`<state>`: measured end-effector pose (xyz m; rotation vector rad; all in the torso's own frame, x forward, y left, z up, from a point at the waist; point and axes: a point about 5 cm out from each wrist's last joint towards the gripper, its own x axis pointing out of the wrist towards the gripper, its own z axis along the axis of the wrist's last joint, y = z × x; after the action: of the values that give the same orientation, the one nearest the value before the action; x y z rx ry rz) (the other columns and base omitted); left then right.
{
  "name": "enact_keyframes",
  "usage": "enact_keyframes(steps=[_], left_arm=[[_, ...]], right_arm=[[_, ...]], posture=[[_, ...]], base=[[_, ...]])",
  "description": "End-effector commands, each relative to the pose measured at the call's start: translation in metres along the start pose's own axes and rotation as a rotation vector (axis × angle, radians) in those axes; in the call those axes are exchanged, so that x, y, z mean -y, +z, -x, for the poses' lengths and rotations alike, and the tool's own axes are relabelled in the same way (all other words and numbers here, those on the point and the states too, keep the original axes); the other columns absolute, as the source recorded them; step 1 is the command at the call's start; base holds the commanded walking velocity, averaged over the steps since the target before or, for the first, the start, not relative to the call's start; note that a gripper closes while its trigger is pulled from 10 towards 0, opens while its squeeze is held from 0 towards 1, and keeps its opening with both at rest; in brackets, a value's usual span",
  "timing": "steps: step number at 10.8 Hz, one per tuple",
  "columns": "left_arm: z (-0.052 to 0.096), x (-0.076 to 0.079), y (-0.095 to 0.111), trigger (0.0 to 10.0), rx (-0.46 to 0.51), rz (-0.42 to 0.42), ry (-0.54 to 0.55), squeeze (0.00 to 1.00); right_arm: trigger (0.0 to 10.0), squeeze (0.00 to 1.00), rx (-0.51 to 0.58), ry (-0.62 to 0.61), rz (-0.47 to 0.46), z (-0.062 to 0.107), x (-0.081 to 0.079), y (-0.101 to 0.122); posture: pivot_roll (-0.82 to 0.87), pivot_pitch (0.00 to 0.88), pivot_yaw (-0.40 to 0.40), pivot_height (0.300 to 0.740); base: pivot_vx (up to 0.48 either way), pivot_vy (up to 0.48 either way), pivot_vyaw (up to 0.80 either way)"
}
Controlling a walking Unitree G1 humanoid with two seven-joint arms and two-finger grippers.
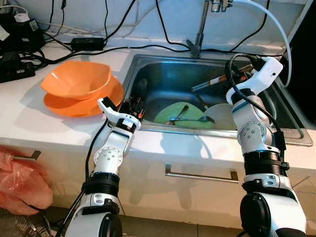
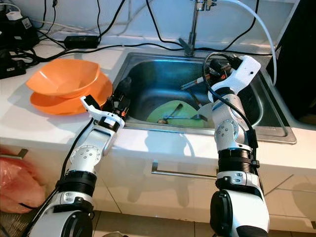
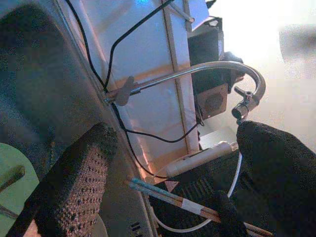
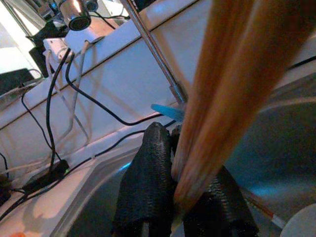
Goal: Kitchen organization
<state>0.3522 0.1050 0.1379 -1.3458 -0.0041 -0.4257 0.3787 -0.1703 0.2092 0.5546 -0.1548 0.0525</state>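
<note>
Orange bowls (image 1: 76, 81) sit far left on the counter. The left gripper (image 1: 137, 101) hangs wide open and empty at the sink's (image 1: 148, 64) left rim. Right, the right gripper (image 4: 182, 197) pinches chopsticks (image 4: 232, 84) above the sink; next, probably, lifting them clear.

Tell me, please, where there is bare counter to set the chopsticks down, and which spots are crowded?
Bare counter lies in front of the orange bowls, and along the front edge below the sink. The sink is crowded by a green plate and utensils; cables clutter the back left.
</note>
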Motion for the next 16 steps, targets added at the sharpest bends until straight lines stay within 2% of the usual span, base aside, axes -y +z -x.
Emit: enact_keyframes(steps=[1, 16], left_arm=[[-0.0362, 0.1065, -0.0518, 10.0, -0.275, -0.769, -0.251, 0.00], [-0.0362, 0.1065, -0.0518, 10.0, -0.275, -0.769, -0.251, 0.00]], right_arm=[[10.0, 0.00, 0.013, 0.022, -0.019, -0.0011, -0.0067, 0.0023], [10.0, 0.00, 0.013, 0.022, -0.019, -0.0011, -0.0067, 0.0023]], posture=[[0.10, 0.010, 0.018, 0.740], [0.10, 0.010, 0.018, 0.740]], base=[[0.000, 0.000, 0.00], [0.000, 0.000, 0.00]])
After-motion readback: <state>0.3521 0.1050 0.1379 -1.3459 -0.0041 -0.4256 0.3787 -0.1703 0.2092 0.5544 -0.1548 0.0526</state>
